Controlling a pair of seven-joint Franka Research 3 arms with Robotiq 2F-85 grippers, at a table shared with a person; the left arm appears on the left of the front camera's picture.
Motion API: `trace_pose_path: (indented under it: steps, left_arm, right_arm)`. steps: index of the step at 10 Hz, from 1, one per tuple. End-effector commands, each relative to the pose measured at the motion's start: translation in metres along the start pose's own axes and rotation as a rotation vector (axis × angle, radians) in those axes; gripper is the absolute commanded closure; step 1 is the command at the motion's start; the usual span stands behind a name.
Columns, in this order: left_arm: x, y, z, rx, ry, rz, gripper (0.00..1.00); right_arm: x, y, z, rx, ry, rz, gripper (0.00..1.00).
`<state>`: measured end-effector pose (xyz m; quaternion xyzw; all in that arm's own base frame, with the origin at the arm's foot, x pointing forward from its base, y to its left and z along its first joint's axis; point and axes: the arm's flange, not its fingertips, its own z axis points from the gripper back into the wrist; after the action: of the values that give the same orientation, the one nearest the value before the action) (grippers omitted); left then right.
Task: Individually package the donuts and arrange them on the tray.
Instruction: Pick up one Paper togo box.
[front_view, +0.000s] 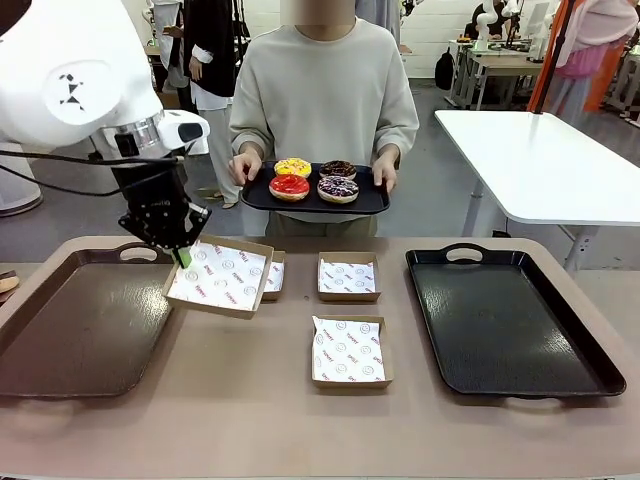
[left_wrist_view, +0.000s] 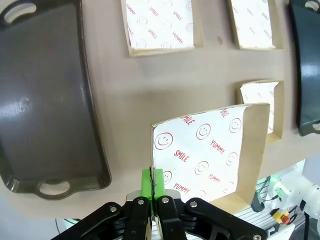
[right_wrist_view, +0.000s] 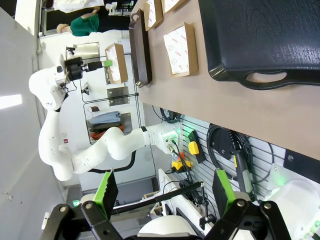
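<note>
Hanging tilted from the clamped left gripper (front_view: 183, 254), the paper-lined brown cardboard box (front_view: 222, 277) is pinched by one wall; it should be levelled before release. The right gripper (right_wrist_view: 165, 186) is spread wide, empty.

Front cam's at the table's (front_view: 250, 410) robot edge, facing across the boxes to the person (front_view: 325, 90). Left wrist cam looks down, close over the lifted box (left_wrist_view: 210, 150), black tray (left_wrist_view: 306, 65) at frame edge. Right wrist cam's rolled sideways, just off that black tray's (right_wrist_view: 265, 35) handle. All share it.

White left arm (front_view: 70, 75), black end effector (front_view: 184, 256), green pads (left_wrist_view: 145, 183).
</note>
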<state>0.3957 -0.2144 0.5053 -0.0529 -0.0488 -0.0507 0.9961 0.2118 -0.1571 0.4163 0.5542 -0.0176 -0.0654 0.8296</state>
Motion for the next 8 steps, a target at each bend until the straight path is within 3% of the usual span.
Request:
trace_pose_path:
  steps: [1,5,8]
  left_arm:
    - [0.035,-0.006,0.003,-0.018,-0.001,0.025,1.0]
    - [0.114,-0.011,0.004,-0.018,-0.001,0.087,1.0]
    - [0.142,-0.008,-0.004,-0.026,-0.019,0.104,1.0]
  right_arm:
    - [-0.001,-0.001,0.001,0.004,0.0,0.001,0.0]
    - [-0.001,-0.001,0.001,0.004,0.0,0.001,0.0]
    - [-0.001,-0.001,0.001,0.004,0.0,0.001,0.0]
